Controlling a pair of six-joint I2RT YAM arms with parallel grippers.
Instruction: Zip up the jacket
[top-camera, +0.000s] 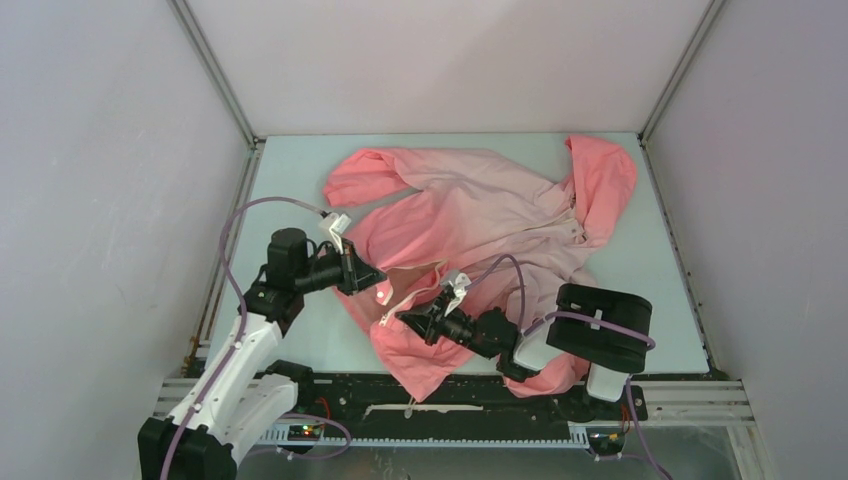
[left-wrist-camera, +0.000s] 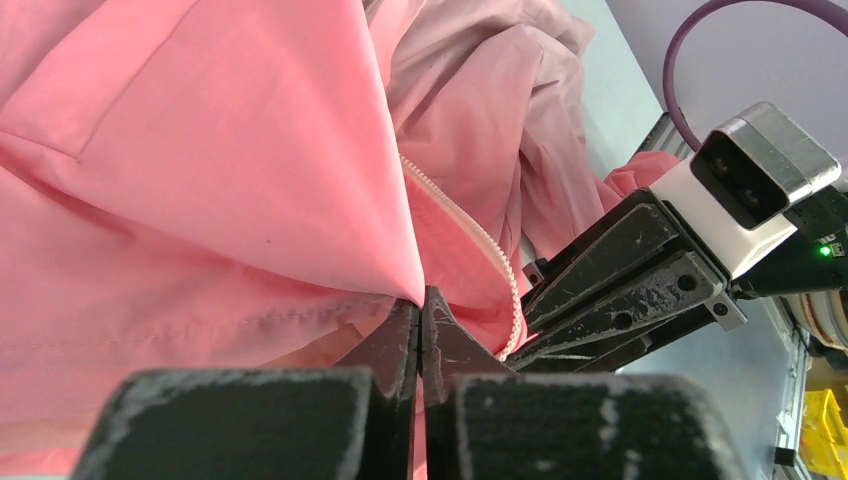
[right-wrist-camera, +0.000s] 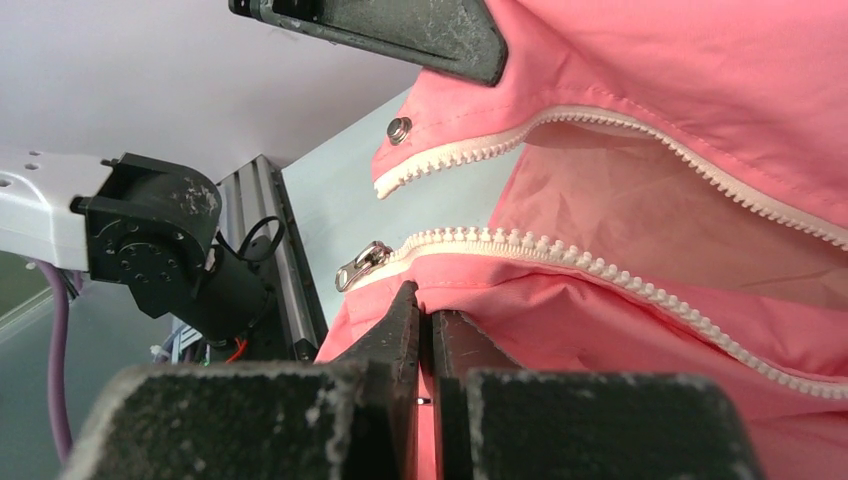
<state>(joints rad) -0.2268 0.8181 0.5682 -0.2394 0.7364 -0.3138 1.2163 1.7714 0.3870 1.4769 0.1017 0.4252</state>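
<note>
The coral-pink jacket (top-camera: 470, 215) lies spread across the table, its front open near the hem. My left gripper (top-camera: 378, 278) is shut on the jacket's upper front edge; in the left wrist view (left-wrist-camera: 421, 300) its fingers pinch pink fabric beside the white zipper teeth (left-wrist-camera: 480, 240). My right gripper (top-camera: 403, 321) is shut on the lower front edge; in the right wrist view (right-wrist-camera: 428, 310) it pinches fabric just under the lower zipper row (right-wrist-camera: 560, 262). The metal zipper slider (right-wrist-camera: 362, 266) sits at that row's end. The upper zipper row (right-wrist-camera: 470, 152) ends near a snap (right-wrist-camera: 400, 128), apart from the lower row.
The pale table (top-camera: 300, 190) is walled in on three sides. A black rail (top-camera: 450, 395) runs along the near edge, with part of the hem draped over it. The hood (top-camera: 600, 185) lies at the back right. The right arm's body (top-camera: 600, 325) rests over the jacket.
</note>
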